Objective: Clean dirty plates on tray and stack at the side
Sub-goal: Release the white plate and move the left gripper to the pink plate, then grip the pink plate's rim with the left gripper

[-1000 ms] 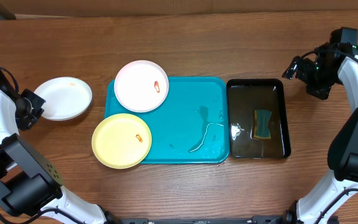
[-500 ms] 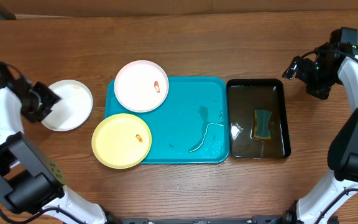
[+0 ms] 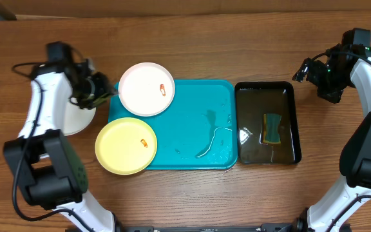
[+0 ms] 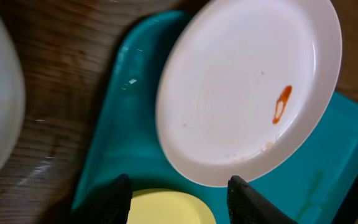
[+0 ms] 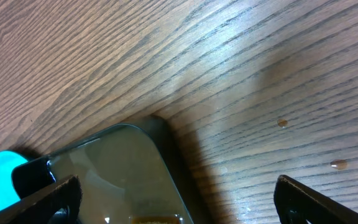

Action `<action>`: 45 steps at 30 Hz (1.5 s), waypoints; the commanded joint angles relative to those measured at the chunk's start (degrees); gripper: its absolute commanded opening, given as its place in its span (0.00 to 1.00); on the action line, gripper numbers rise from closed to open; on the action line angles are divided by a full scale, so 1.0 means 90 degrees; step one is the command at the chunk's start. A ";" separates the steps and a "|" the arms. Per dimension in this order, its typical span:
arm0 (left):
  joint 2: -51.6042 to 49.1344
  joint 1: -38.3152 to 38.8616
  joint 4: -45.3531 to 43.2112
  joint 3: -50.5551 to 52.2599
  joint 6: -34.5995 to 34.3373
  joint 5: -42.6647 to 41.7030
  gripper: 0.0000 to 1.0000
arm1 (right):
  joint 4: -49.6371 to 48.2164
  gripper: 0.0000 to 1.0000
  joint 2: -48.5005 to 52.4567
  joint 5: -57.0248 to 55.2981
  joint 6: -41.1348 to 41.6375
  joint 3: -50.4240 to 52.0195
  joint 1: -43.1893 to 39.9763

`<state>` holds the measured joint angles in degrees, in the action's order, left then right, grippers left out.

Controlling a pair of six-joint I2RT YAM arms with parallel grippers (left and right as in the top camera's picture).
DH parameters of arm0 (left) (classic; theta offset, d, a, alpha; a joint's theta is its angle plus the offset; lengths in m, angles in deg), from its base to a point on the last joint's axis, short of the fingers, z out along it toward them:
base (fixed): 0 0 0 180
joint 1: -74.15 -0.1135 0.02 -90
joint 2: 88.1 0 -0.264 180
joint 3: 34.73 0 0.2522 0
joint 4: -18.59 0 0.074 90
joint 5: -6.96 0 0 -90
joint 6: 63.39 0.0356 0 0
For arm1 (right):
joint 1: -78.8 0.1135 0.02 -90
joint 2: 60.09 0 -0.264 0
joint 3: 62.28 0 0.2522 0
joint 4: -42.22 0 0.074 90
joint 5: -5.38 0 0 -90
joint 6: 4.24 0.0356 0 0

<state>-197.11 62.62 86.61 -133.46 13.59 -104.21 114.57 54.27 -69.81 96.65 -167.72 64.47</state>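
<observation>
The turquoise tray (image 3: 192,138) lies mid-table. A white plate (image 3: 147,89) with an orange-red smear rests on its far left corner; it also shows in the left wrist view (image 4: 247,87). A pale yellow plate (image 3: 125,145) with a smear overhangs the tray's near left edge. Another white plate (image 3: 76,119) lies on the table left of the tray, partly under my left arm. My left gripper (image 3: 105,88) is open and empty, just left of the white plate on the tray. My right gripper (image 3: 306,69) is open and empty, above the table beside the black tray's far right corner.
A black glossy tray (image 3: 267,122) holding liquid and a yellow-green sponge (image 3: 272,128) stands right of the turquoise tray. A wet streak (image 3: 211,138) lies on the turquoise tray's right half. Bare wood surrounds the trays.
My left arm swung from the far left across the loose white plate toward the tray's far left corner. That plate shifted slightly nearer. The right arm has not moved.
</observation>
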 commanded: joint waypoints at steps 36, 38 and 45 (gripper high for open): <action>0.1277 0.2103 0.1991 0.0017 -0.0036 0.1061 0.31 | -0.0012 1.00 -0.0158 0.0034 0.0032 -0.0155 -0.0029; 0.1343 0.2079 0.1889 0.0019 -0.0036 0.1450 0.39 | -0.0012 1.00 -0.0158 0.0034 0.0032 -0.0155 -0.0029; 0.1134 0.2023 0.1460 0.0019 -0.0250 0.2788 0.45 | -0.0012 1.00 -0.0158 0.0034 0.0029 -0.0155 -0.0029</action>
<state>-185.61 81.54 101.08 -133.11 13.46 -86.99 114.57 54.27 -69.81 96.63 -167.72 64.47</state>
